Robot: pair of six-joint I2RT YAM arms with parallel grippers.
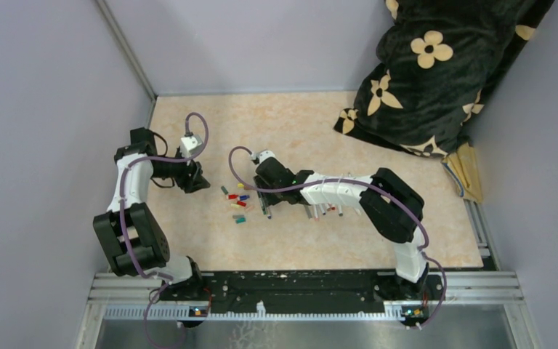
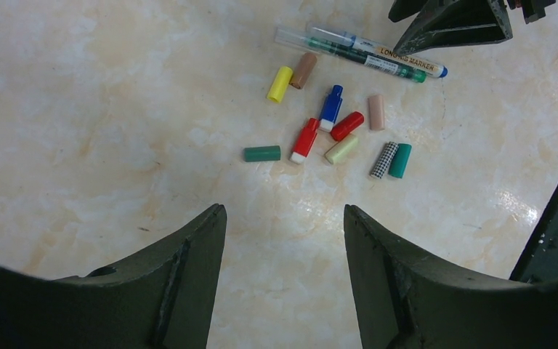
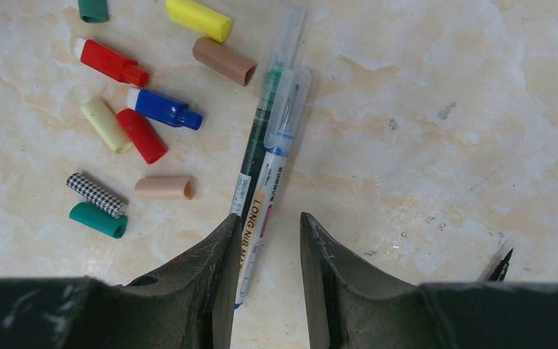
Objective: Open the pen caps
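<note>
The left gripper [image 2: 283, 211] is held wide open and empty above the marbled table [image 2: 80, 109]. Loose pen caps [image 2: 346, 126] are scattered just ahead of it. Further right, two capped pens [image 3: 269, 174] are laid side by side. Their ends are straddled by the narrowly parted right gripper [image 3: 267, 218], and nothing is gripped.

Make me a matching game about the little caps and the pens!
Things:
1. yellow cap
2. checkered cap
3. two pens
4. left gripper

Where or how:
A. open, holding nothing
B. side by side with a teal cap
C. next to a brown cap
D. one end between the fingers of the right gripper

Pairs: 1-C, 2-B, 3-D, 4-A
</note>
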